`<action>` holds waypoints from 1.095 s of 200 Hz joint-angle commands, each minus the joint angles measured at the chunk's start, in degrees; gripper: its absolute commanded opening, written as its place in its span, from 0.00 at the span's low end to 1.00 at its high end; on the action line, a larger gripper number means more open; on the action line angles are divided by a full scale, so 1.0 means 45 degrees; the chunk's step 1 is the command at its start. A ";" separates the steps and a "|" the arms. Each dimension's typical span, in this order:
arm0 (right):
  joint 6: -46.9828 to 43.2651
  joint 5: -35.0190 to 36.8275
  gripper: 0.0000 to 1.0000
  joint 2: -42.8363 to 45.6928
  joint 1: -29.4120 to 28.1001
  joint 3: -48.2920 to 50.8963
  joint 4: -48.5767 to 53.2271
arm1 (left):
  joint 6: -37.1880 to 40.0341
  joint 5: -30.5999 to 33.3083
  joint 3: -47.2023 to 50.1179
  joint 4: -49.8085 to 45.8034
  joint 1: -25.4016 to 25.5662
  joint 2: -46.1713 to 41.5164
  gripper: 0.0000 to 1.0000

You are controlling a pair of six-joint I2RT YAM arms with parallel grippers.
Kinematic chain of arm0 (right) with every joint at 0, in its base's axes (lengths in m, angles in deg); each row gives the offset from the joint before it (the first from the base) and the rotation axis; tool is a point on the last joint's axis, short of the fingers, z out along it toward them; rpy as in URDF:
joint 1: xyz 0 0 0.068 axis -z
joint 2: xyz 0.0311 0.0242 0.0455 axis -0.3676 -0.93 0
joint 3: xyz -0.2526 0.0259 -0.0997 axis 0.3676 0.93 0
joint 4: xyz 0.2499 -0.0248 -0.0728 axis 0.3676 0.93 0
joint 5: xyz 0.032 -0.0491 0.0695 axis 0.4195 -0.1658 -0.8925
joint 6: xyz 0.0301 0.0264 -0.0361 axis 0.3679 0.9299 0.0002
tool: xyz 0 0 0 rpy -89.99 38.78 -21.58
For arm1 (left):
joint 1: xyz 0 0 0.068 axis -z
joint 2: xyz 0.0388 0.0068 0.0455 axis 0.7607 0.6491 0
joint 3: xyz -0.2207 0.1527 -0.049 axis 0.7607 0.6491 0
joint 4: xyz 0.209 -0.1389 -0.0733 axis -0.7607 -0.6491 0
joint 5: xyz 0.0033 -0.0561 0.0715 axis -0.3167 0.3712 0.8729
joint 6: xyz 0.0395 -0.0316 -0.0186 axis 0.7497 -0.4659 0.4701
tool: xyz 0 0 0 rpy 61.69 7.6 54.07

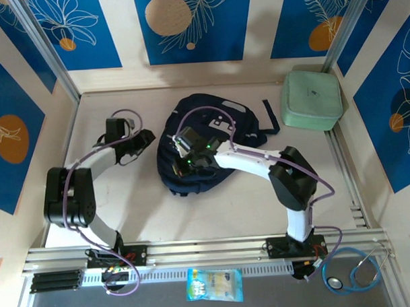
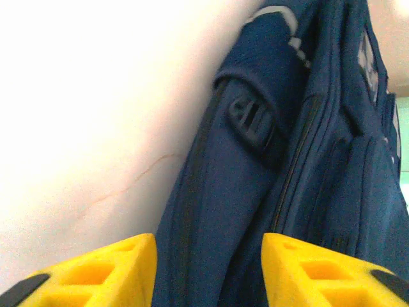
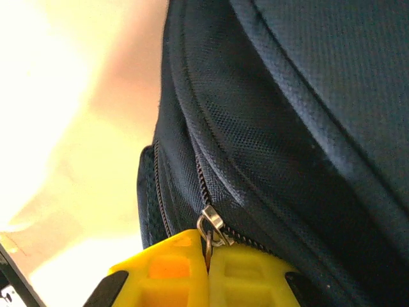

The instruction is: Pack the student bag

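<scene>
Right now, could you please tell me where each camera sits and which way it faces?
Top external: above and behind the bases, looking down on the table, bag and green case; left arm and right arm show.
Left wrist: on the left arm, low beside the bag, facing its side; the left gripper, open, shows its yellow fingers.
Right wrist: on the right arm, close against the bag; the right gripper is shut on a zip pull.
Both wrist views share the bag's navy fabric.

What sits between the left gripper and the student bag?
Nothing; in the top view bare table separates the left gripper from the student bag.
</scene>
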 commanded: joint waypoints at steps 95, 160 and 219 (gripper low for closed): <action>-0.0387 -0.2026 0.00 -0.1228 0.0085 -0.1893 -0.0703 | -0.3583 -0.1555 0.1743 0.1523 0.0821 -0.1629 0.32; -0.0345 -0.1849 0.00 -0.1014 0.0106 -0.1573 -0.0791 | -0.3417 -0.0240 0.1858 0.0644 0.0915 -0.1667 0.34; -0.0306 -0.1988 0.00 -0.1034 0.0074 -0.1533 -0.0874 | -0.4032 -0.1450 0.1579 0.2199 0.1204 -0.0579 0.25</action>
